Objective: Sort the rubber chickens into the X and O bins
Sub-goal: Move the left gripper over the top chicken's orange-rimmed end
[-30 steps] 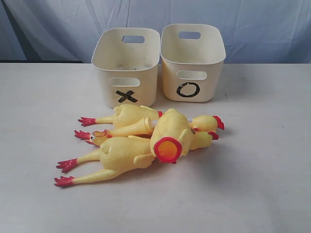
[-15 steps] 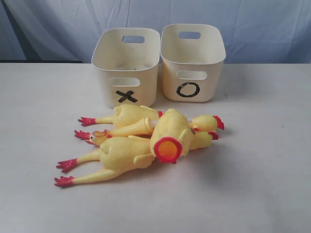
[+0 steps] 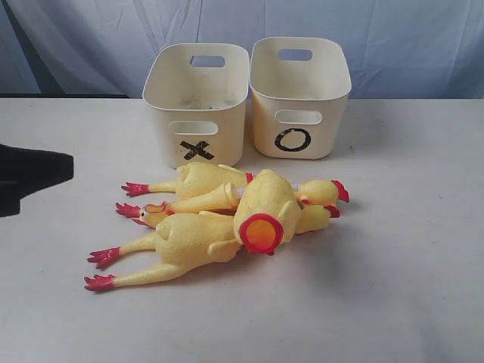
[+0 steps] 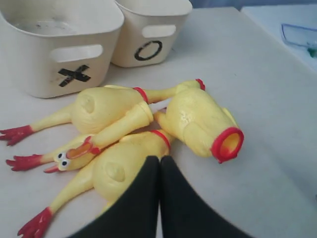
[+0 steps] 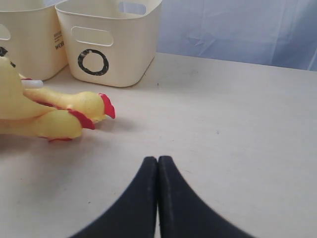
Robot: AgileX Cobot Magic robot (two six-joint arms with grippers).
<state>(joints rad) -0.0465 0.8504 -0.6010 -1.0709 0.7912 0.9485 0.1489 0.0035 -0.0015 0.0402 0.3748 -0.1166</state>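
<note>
Left gripper (image 4: 159, 159) pinched shut, empty, rubber chickens (image 4: 106, 106) heaped near ahead of its tips, X bin (image 4: 25, 69) and O bin (image 4: 129, 44) beyond them, right gripper (image 5: 157, 159) closed, empty too; risk: tangled pile, grabbing one likely drags neighbours or slips.

the right gripper (image 5: 158, 161) has its two black fingers (image 5: 141, 198) pressed flat together, with nothing between them and bare table (image 5: 237, 129) beyond the tips. ahead of the tips, off to that marked finger's side, lie the rubber chickens (image 5: 59, 111), yellow, with two red-combed heads nearest the fingers yet well apart from them. farther ahead on the same side stands the o bin (image 5: 133, 49), cream, slot-handled, with a black ring on its wall. a second bin (image 5: 29, 39) stands just beside it, its mark cut off. blue cloth (image 5: 237, 25) hangs behind.
</note>
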